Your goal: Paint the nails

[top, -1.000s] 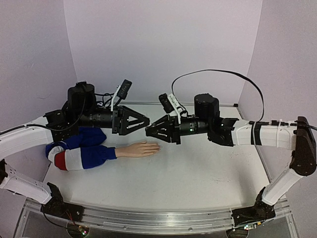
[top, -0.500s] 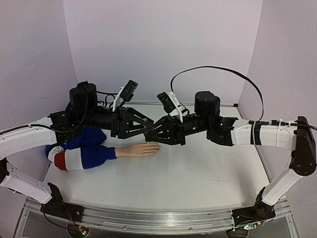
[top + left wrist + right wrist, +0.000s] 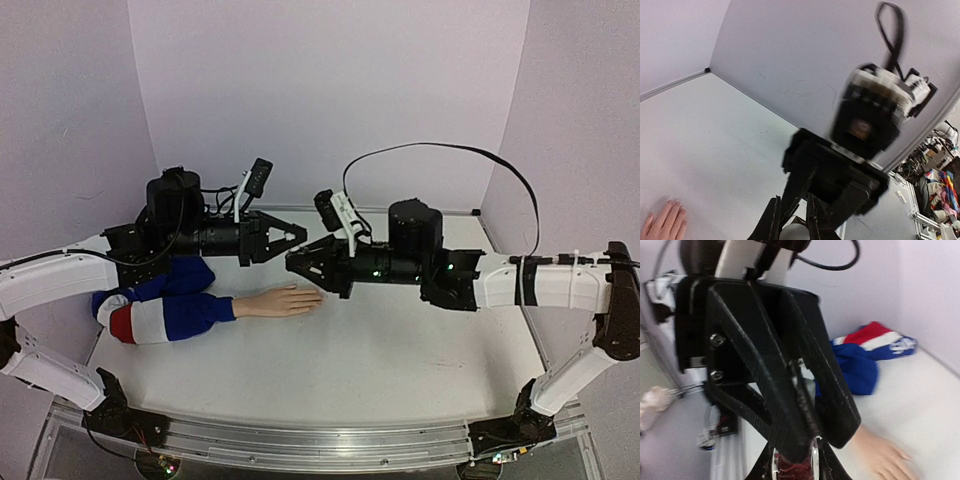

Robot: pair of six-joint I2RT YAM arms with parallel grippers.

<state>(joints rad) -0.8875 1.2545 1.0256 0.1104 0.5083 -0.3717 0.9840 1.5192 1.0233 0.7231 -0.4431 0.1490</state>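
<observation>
The peach mannequin hand (image 3: 285, 300) lies palm down on the table, in a blue, white and red sleeve (image 3: 160, 305). Its nails (image 3: 318, 296) are tiny and show no detail. Just above the fingertips my two grippers meet tip to tip. My right gripper (image 3: 293, 262) is shut on a small bottle of dark red polish (image 3: 792, 469). My left gripper (image 3: 298, 238) is shut on the bottle's white cap (image 3: 792, 232). The left wrist view shows the hand (image 3: 664, 225) at the bottom left. The right wrist view has it (image 3: 885, 455) at the lower right, half hidden by the left gripper (image 3: 790, 390).
The white table (image 3: 400, 340) is closed in by pale walls (image 3: 330, 90) at the back and on both sides. A black cable (image 3: 440, 150) loops above the right arm. Beyond the table's right edge lies some clutter (image 3: 940, 185).
My left gripper's jaws have closed onto the white cap. The two grippers came together nose to nose, and the right gripper has shifted a little to the left.
</observation>
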